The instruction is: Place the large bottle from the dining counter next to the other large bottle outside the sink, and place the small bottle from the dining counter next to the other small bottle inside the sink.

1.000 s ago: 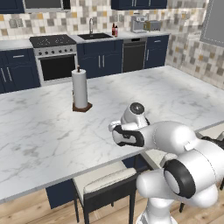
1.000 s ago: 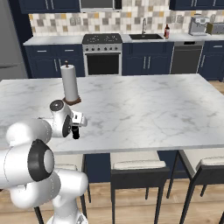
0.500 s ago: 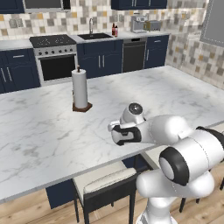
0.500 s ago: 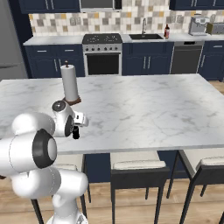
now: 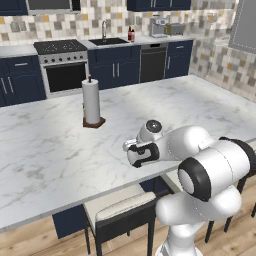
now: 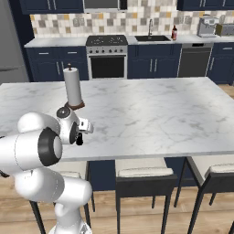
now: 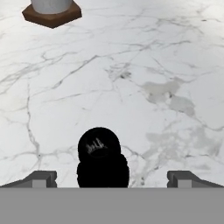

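1. Hand view: the gripper [image 7: 109, 177] hangs spread wide over the marble dining counter [image 7: 144, 78], its two finger tips well apart with a dark bottle [image 7: 101, 159] seen from above between them; neither tip touches it.
2. Whether this bottle is the large or the small one cannot be told from this angle; in the left base view it is hidden behind the hand [image 5: 142, 150].
3. The bottle stands near the counter's front edge, on the robot's side, with the paper towel holder [image 5: 92, 102] farther in toward the counter's middle.
4. At the back wall, the sink [image 6: 153, 38] waits with two reddish bottles [image 6: 174, 33] just beside it on the worktop.
5. By the look of it, the task is partly done: nothing is gripped, and only one carry to the sink remains.
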